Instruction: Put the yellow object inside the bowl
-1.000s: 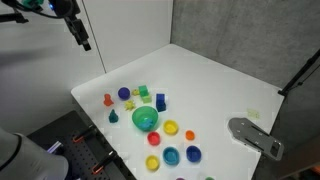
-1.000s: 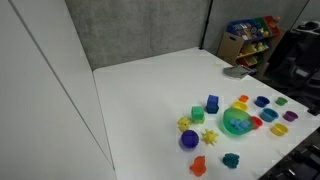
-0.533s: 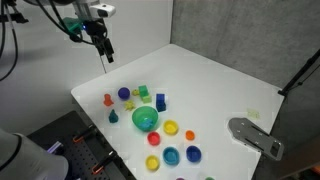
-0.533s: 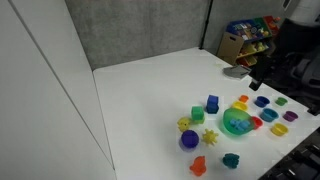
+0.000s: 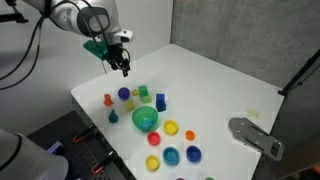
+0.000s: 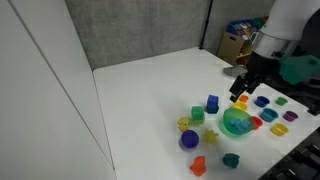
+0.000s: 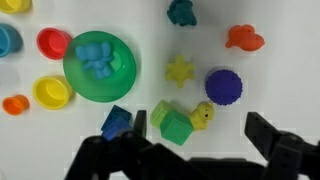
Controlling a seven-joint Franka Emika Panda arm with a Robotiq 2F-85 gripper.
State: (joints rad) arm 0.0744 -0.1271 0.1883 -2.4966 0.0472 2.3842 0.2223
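Note:
The yellow object is a tiny pale-yellow piece lying on the white table, touching a green cube and just below the purple ball. It also shows in an exterior view. The green bowl holds a blue piece and is seen in both exterior views. My gripper is open and empty, hovering above the table with the yellow object between its fingers in the wrist view. It appears above the toys in both exterior views.
Around the bowl lie a yellow star piece, a blue block, teal and orange pieces, and red, yellow and blue caps. A grey bracket sits at the table's edge.
The arm has swung from the back corner down and over toward the cluster of toys. The toys have not moved.

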